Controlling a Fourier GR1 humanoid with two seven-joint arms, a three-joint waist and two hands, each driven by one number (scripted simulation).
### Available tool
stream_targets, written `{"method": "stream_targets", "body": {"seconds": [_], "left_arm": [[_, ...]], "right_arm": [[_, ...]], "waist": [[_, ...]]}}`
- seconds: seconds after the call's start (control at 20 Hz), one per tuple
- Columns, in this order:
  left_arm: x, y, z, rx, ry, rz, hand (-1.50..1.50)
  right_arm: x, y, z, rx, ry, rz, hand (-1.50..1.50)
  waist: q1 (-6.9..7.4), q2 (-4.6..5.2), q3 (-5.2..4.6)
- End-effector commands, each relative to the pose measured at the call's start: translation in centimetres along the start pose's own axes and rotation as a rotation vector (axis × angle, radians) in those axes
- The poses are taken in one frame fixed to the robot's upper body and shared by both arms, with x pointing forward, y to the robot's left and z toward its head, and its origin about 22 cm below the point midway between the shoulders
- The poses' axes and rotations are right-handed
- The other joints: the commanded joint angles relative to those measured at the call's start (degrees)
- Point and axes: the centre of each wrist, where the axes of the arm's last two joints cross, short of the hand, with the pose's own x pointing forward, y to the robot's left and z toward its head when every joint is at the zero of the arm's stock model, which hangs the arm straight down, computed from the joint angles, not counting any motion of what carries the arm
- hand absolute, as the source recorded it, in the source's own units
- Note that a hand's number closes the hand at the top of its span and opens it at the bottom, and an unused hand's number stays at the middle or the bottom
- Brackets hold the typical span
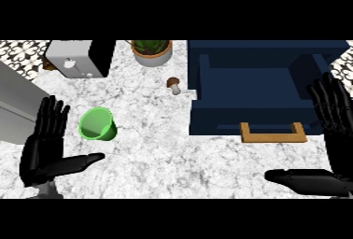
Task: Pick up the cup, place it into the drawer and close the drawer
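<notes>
The cup [98,123], bright green, is seen standing upright on the marble counter [172,154], at the left of the scene and about midway between near and far. Its open mouth is turned upward and its base down toward the counter, so the long axis is judged to run upright rather than obliquely across the counter. The left hand [43,149] is found just beside it, to the left and slightly nearer; its fingers are held straight and apart from the thumb, which juts out to the right below the cup, and nothing is held. No contact between hand and cup can be made out. The right hand [331,135] is seen at the right edge, fingers straight and raised, thumb stretched leftward, likewise holding nothing; it is resting beside the drawer [255,93], well apart from the cup. The drawer, dark blue with a wooden handle [273,133] on its near face, stands pulled open at the far right. The coming move is therefore judged to belong to the left hand: a short reach rightward and farther is called for, with the fingers brought round the cup's wall across its upright axis. The grasp has not yet been made, and the placing and closing remain to be done. A potted plant [151,50], a small mushroom [174,85] and a toaster [79,58] are seen toward the far side.
</notes>
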Motion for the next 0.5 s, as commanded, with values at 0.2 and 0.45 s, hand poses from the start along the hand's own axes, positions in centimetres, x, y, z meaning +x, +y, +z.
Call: {"method": "stream_targets", "body": {"seconds": [0.2,0.45], "left_arm": [[-5.5,3.1,0.0,0.073,0.074,-0.076,-1.50],[-8.5,1.9,1.3,0.089,0.124,-0.085,-1.50]], "right_arm": [[0.7,1.9,-0.6,-0.016,-0.014,-0.011,-1.50],[-0.4,0.4,0.3,0.008,-0.003,-0.013,-1.50]], "waist": [[-0.09,0.01,-0.02],[-0.06,-0.03,0.00]]}}
